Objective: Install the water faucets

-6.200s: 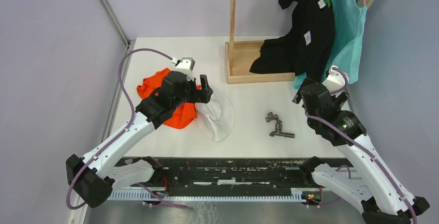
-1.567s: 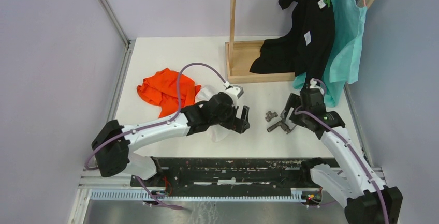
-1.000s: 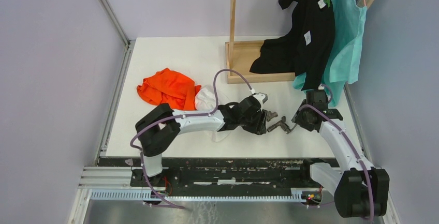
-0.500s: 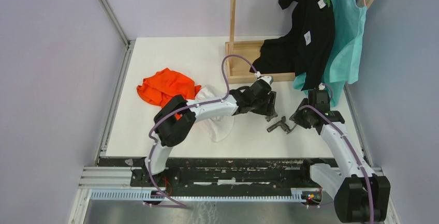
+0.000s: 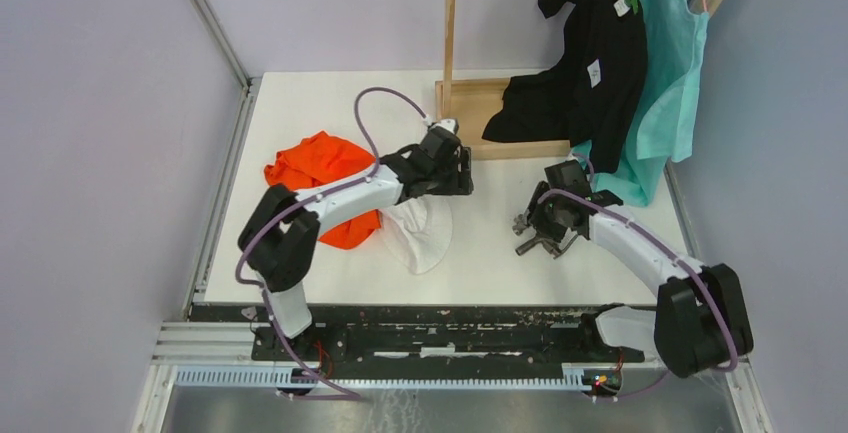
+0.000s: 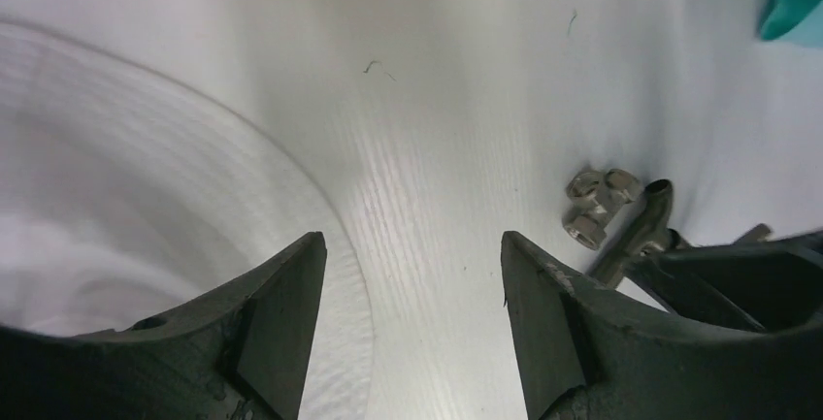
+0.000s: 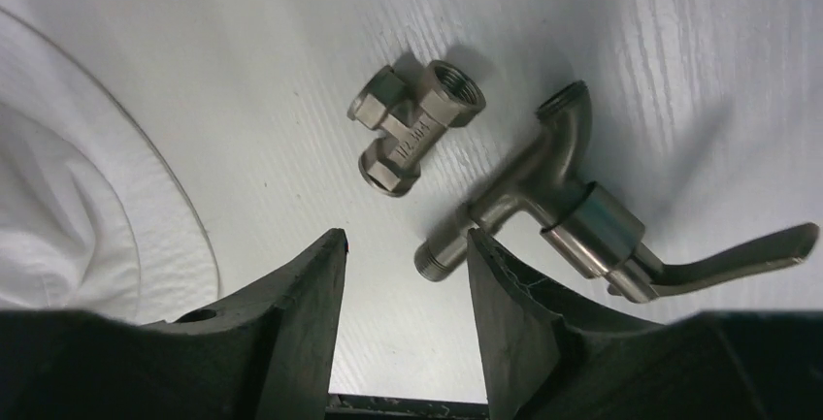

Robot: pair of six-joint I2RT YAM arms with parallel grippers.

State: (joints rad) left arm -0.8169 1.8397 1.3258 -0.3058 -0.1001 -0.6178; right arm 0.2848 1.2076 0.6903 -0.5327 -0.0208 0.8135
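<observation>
From above, look at the white cloth (image 5: 420, 238) on the table (image 5: 330, 103). To the right of the cloth, well apart from it, lie the two metal parts. One is the small fitting (image 5: 520, 221), and the other is the tap (image 5: 531, 246), just nearer to you. Your right gripper (image 5: 549, 225) hangs low right over them. Your left gripper (image 5: 462, 168) is by the far right edge of the cloth, away from the parts.

Now the left wrist view. The left gripper (image 6: 412, 313) is spread wide and has nothing in it. The cloth (image 6: 116, 177) sits under its left finger. The fitting (image 6: 597, 209) and the tap (image 6: 645, 228) are off to the right of the cloth.

Now the right wrist view. The right gripper (image 7: 408, 313) is spread apart too, and it grips nothing. The fitting (image 7: 412, 129) lies flat to the right of the cloth (image 7: 87, 216). The tap (image 7: 573, 216) lies just to the right of the fitting and does not touch it. The tap's threaded end points toward the gap between the fingers.

So I think you are at the very start. Nothing is picked up and nothing is joined. You have yet to grab one part, grab the other, and screw them together.
</observation>
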